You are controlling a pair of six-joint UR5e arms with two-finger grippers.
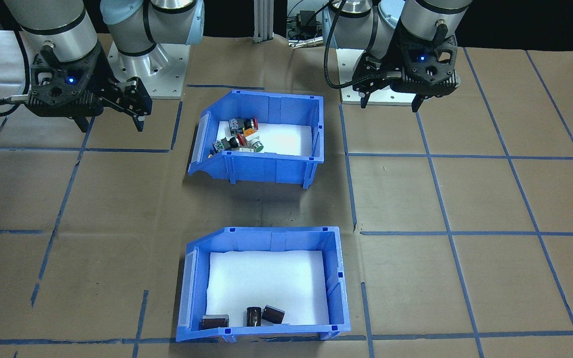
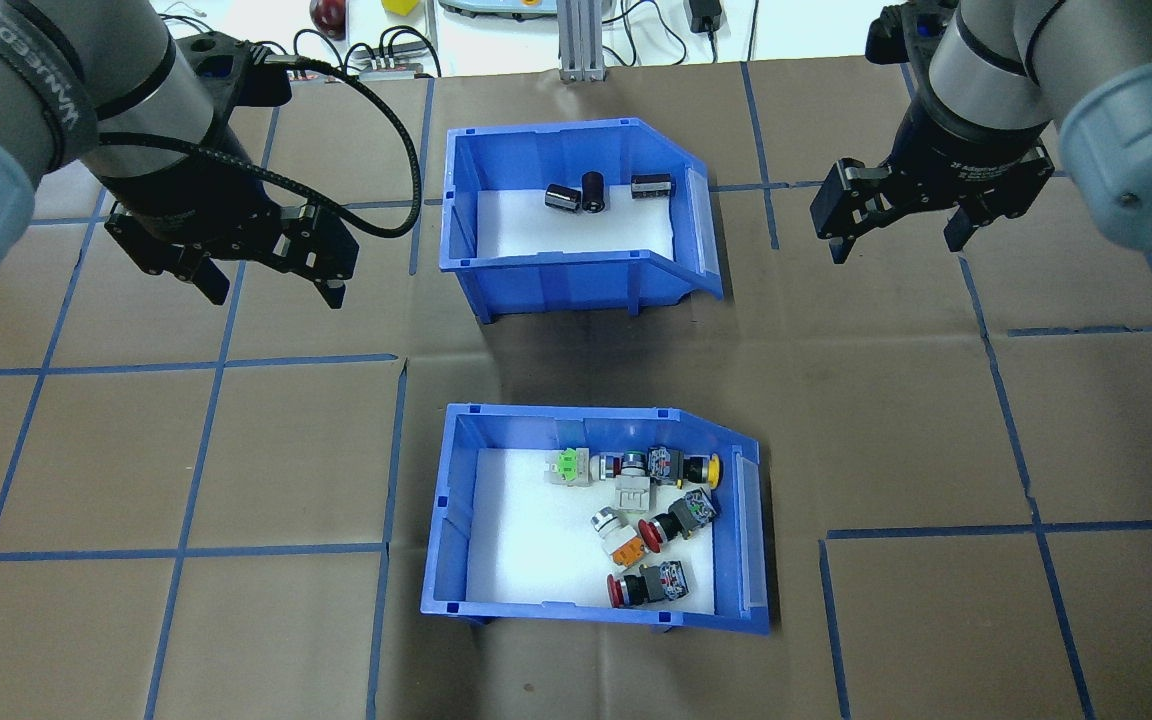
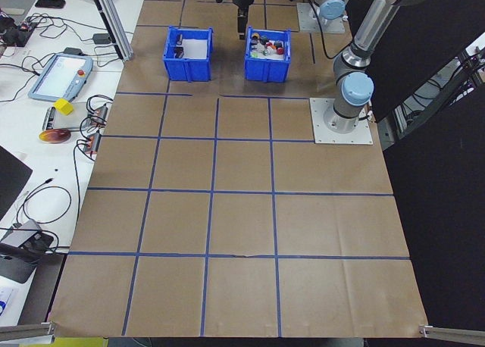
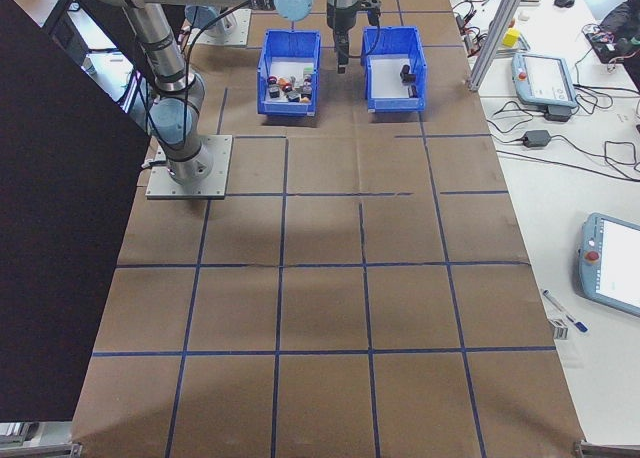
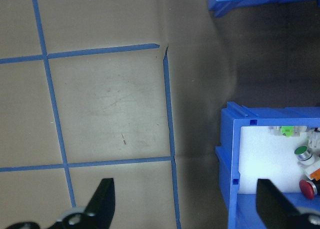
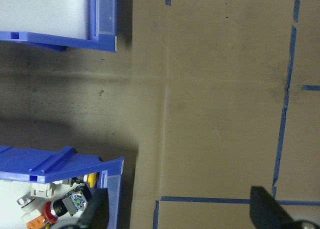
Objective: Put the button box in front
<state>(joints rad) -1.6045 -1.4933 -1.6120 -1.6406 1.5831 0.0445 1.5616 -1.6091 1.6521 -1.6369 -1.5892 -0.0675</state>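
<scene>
Button box point(image 2: 591, 525): rigid, light plastic; loose switches may slide.
Hold: a side wall.
Left gripper point(image 2: 271, 285), right gripper point(image 2: 898, 238): both apart, empty.

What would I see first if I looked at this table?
Two blue boxes in the middle of the brown table. The button box, nearer the robot, holds bright red, yellow and green buttons; the other box, farther off, holds a few dark cylinders. The left gripper and right gripper hang open at either side.

Blue button box point(image 2: 591, 525), upright, colourful switches inside, apparently foam-lined
</scene>
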